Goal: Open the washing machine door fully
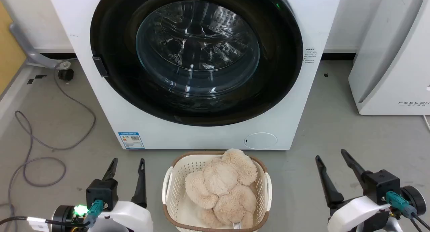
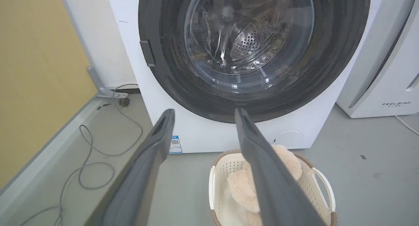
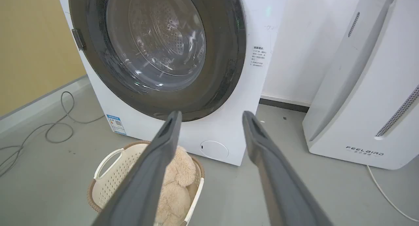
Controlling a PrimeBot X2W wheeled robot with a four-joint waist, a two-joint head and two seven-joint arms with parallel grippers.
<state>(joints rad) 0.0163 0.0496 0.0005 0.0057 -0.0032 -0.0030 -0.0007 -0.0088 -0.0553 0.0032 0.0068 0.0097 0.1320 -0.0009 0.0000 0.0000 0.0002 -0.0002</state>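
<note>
Two open, empty claws: left claw [image 1: 128,160], right claw [image 1: 330,154]. The closed glossy black round door [image 1: 196,53] lies well ahead. I'd hook its small dark edge tab [image 1: 100,66], beyond left claw, then swing wide.

The right gripper [image 3: 212,114] stands with its two dark fingers [image 3: 154,173] spread wide and nothing between them, their tips before the lower front of the washing machine [image 3: 226,131]. The washing machine door [image 3: 157,101] lies flat against the machine's front, and its glass bowl shows the perforated drum [image 3: 163,32] behind it. A small dark handle [image 3: 77,39] sits at the door's left rim. A blue label [image 3: 116,124] marks the machine's lower left corner and a round cover [image 3: 214,150] its lower right. Just in front of the machine, on the grey floor [image 3: 229,193], a cream laundry basket [image 3: 113,173] holds a beige plush toy [image 3: 176,183]. A white appliance lettered FEELBIRD [image 3: 366,114] stands to the machine's right. Grey cables [image 3: 59,134] loop on the floor to its left.
</note>
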